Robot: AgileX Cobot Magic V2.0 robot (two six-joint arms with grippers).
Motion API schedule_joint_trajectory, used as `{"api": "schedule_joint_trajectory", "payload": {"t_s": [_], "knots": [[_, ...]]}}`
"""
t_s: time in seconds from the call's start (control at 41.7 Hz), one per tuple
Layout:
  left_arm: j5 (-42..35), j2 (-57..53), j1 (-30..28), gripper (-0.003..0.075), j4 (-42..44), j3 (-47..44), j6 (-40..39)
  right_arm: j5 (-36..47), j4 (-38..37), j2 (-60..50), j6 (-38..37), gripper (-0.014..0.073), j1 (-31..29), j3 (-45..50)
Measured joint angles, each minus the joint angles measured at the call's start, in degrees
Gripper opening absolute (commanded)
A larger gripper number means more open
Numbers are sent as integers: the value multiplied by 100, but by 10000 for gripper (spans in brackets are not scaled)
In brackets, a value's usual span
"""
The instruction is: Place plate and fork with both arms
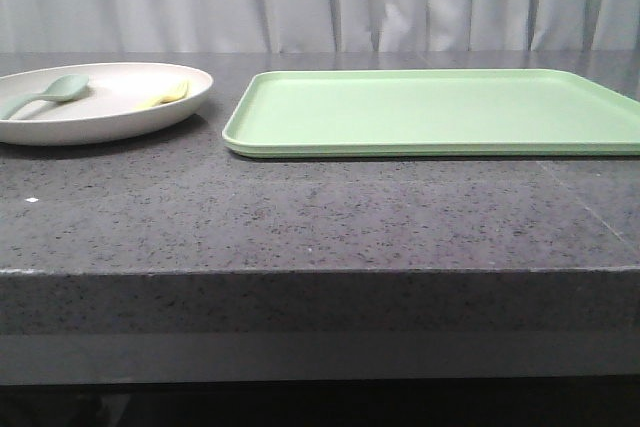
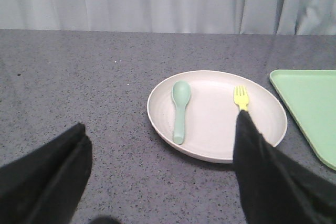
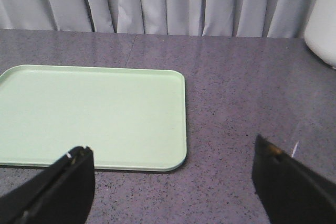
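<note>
While I'm parked over the bench, my left gripper (image 2: 163, 177) hangs wide open with nothing in it, above the stone short of the plate (image 1: 120, 112). That plate sits near the left edge, carrying a spoon (image 2: 180, 109) and, further right, the fork (image 2: 241, 98), both lying flat and apart. Just beside it, not touching, is the green tray (image 1: 440, 112) running toward the right edge. My right gripper (image 3: 170, 187) is spread open too, empty, hovering near the tray's corner.
</note>
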State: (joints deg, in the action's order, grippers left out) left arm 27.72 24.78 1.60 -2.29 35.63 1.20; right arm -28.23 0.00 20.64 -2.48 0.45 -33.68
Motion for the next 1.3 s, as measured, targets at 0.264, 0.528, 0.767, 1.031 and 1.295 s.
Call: {"api": "schedule_joint_trajectory", "payload": {"t_s": [0.264,0.528,0.767,1.031,1.295], "knots": [[458,353,0,547,-137,278,0,0,-30,0,0,633,0,0],[1709,1941,0,547,229,1482,0,0,-41,0,0,633,0,0],[2692,4075,-257,547,322,2778,136,0,-41,0,0,633,0,0],[3657,6347,-1211,547,-1383,4516,1682,0,-41,0,11,633,0,0],[4237,8274,-1260,517,-1667,6410,1951,0,-41,0,11,633,0,0]]}}
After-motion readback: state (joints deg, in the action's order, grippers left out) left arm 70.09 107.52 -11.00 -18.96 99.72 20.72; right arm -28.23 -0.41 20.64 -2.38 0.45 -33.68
